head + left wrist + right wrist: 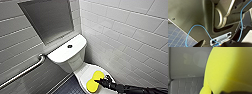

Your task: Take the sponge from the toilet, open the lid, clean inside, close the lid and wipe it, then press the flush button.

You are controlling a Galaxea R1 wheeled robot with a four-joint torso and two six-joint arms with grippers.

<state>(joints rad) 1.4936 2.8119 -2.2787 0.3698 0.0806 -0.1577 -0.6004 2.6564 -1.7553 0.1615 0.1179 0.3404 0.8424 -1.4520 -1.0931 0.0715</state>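
White tiled walls [125, 30] close in around the toilet [72, 63], with a metal grab bar [25, 71] on one side and dark floor tiles [67, 87] below. Its lid [82, 72] is down, and the yellow sponge [95, 81] lies flat on top, toward the front. The right gripper [100, 81] reaches in from the side and holds the sponge at its narrow waist. It has actually closed on it (in the right wrist view the sponge [230, 69] looms very close).

By my reading, the first step is in hand: picking up the sponge. The next move calls for a straight lift clear of the lid, so that the lid can be raised. The flush button [69, 46] on the tank top [60, 53] is untouched.
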